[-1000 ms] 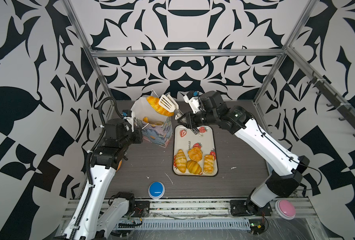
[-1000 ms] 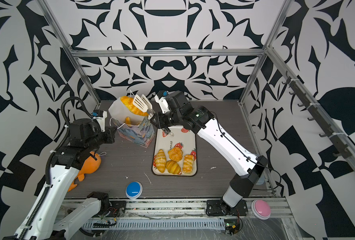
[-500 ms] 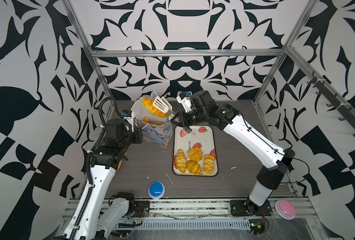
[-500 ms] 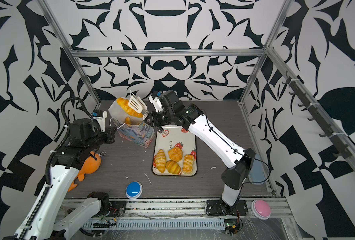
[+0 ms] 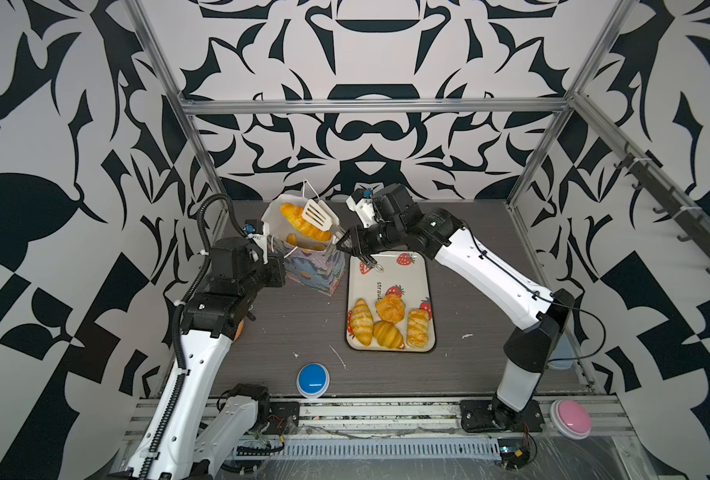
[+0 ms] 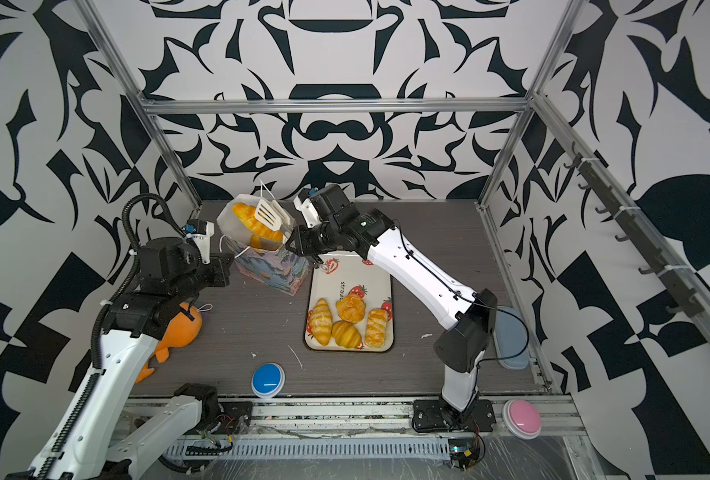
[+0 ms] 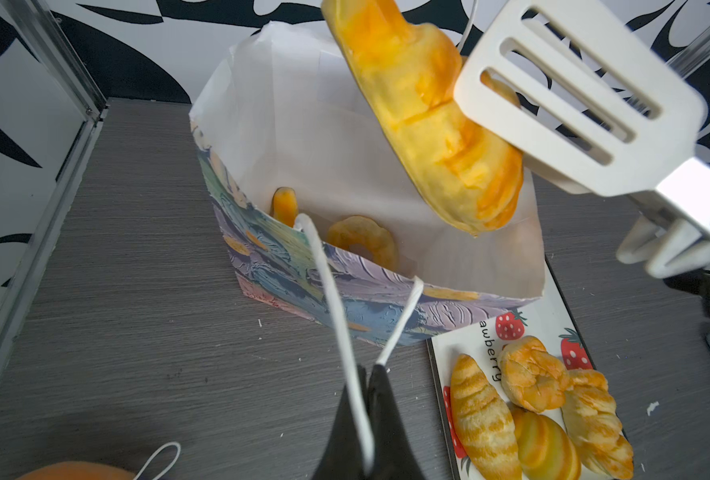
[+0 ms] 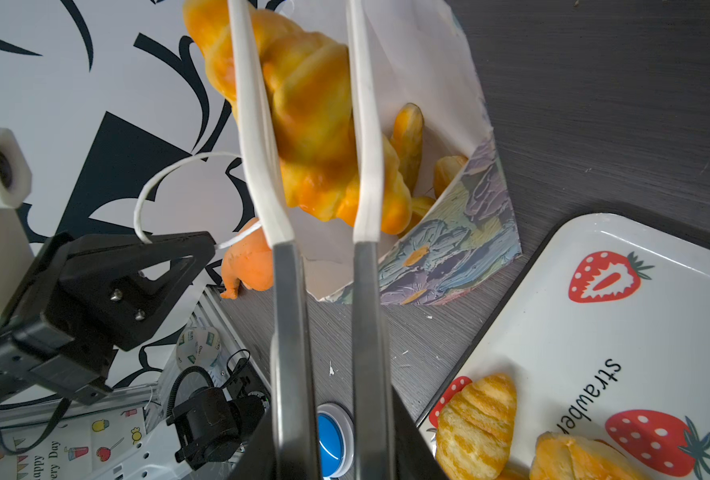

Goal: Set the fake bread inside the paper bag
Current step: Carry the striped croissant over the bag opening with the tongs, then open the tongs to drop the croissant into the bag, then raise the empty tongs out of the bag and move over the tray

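Tray (image 5: 413, 280) beside paper bag (image 5: 311, 274), tongs (image 5: 319, 214) overhead

Fake bread (image 7: 436, 137) is golden-yellow, paper bag (image 7: 286, 270) white with blue-purple flowers, tray (image 5: 411, 278) white with red strawberries.

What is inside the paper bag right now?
A ring doughnut and the end of another pastry lie low in the paper bag. The croissant in the tongs hangs at its mouth, hiding part of the bottom.
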Controlling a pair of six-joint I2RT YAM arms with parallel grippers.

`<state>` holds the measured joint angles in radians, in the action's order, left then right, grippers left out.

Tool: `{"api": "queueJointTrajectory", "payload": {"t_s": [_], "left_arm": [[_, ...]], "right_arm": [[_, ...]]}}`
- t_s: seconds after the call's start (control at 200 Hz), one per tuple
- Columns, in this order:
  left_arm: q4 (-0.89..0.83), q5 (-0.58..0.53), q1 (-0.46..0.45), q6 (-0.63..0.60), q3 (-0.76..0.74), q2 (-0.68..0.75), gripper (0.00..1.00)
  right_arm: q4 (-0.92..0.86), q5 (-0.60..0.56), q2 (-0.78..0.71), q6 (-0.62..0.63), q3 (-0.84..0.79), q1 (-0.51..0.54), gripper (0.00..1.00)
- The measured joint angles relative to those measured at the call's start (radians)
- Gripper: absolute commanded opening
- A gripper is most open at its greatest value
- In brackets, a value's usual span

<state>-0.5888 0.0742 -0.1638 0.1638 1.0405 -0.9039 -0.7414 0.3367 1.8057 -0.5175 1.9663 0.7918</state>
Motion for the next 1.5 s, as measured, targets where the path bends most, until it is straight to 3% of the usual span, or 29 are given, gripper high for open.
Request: {"api": "queueJointTrajectory", "payload": {"t_s": [0.935,1.5], "left_arm": [[0.0,0.0,0.0,0.0,0.0,0.0,0.04],[0.0,0.0,0.0,0.0,-0.001,0.001,0.04]], "right_arm": [[0.006,-0.02,0.0,0.001,-0.043,0.0,0.53],[-0.014,-0.04,-0.033,0.016,-0.019,0.0,0.5]]}}
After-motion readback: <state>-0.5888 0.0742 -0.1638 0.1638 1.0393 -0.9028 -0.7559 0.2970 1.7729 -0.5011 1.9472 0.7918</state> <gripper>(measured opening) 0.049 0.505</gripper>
